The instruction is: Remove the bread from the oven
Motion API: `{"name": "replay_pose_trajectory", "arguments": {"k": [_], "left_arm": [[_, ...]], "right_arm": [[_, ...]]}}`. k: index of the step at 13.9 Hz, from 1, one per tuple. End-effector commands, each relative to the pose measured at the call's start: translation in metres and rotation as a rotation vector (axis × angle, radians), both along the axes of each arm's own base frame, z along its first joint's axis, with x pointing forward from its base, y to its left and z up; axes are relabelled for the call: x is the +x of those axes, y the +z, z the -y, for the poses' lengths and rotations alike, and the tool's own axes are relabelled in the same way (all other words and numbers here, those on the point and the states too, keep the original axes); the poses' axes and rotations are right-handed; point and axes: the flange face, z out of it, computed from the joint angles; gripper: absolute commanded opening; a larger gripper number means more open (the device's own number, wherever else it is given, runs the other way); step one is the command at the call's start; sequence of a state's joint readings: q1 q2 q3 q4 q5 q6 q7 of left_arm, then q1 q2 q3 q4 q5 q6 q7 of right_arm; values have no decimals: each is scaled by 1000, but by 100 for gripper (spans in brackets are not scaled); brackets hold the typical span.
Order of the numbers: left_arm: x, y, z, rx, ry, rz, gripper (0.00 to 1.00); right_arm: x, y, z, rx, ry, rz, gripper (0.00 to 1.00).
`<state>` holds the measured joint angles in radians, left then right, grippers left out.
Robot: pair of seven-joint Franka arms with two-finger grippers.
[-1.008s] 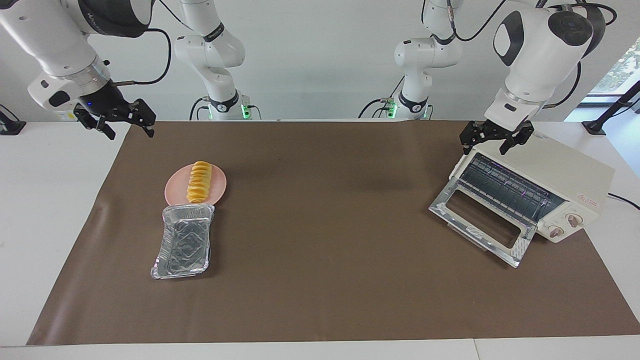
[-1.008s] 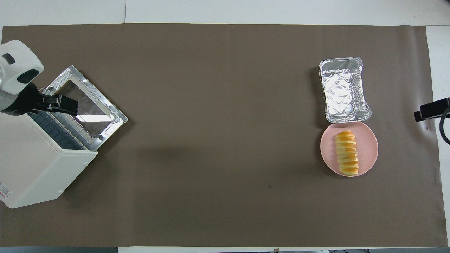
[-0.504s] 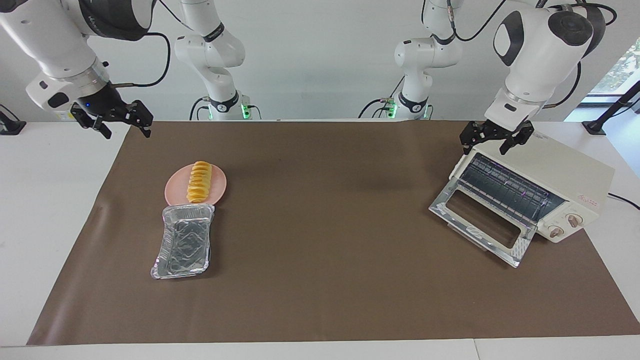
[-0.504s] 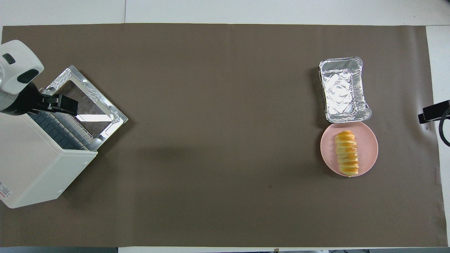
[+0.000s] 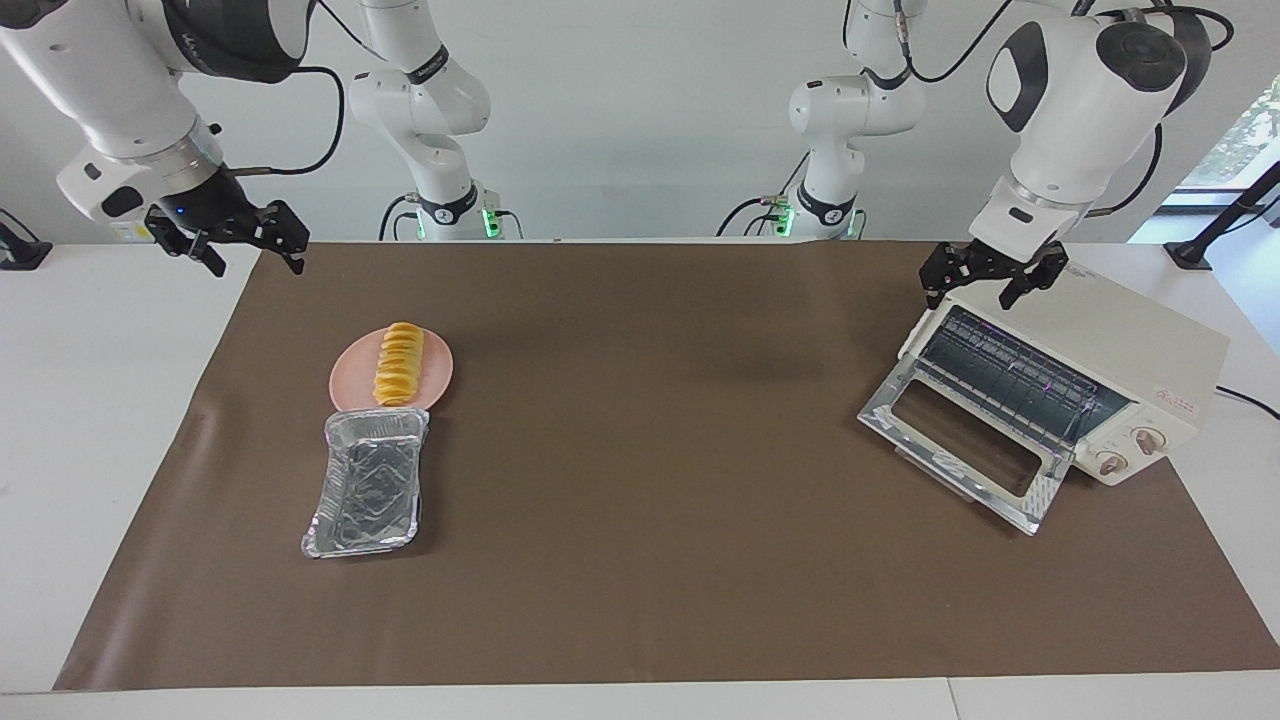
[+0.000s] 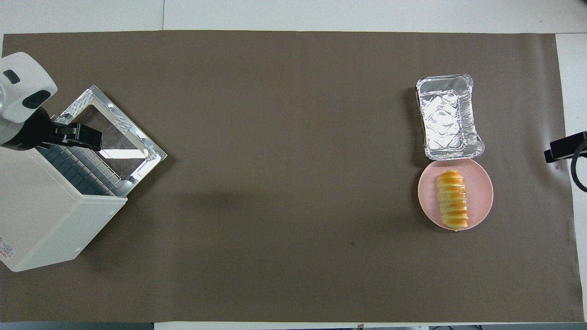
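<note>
Two views covered the scene. From the facing view, the yellow-orange ridged loaf of bread (image 5: 399, 363) lay on the round pink plate (image 5: 437, 372) toward the right arm's end of the brown-covered worktop (image 5: 650, 400), out of the oven, with the rectangular silver foil tray (image 5: 367, 484) touching the plate's edge and farther from the robots. The boxy cream-white toaster oven (image 5: 1125, 350) stood at the left arm's end, its silver glass-windowed door (image 5: 960, 450) dropped open. The left gripper (image 5: 990, 275) hung over the oven's top front edge with its fingers spread apart; the right gripper (image 5: 248, 245) was raised over the worktop's edge, its fingers also apart. From the overhead view, the bread (image 6: 452, 199) lay lengthwise on the plate (image 6: 481, 192), the tray (image 6: 448, 117) just beside it, and the left gripper (image 6: 78, 135) covered the oven's (image 6: 41, 220) open mouth. Only a dark part of the right gripper (image 6: 564, 146) showed at the frame's edge.
</note>
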<state>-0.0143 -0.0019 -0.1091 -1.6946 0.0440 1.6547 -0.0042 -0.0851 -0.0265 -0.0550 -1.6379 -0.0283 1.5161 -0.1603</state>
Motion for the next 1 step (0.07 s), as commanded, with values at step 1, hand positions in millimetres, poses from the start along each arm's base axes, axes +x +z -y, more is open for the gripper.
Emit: {"name": "replay_pose_trajectory", "arguments": {"k": [1], "left_arm": [[-7,4,-4,-16,0,3,100]], "right_arm": [[-4,-1,3,-13,-28,-16,100]]}}
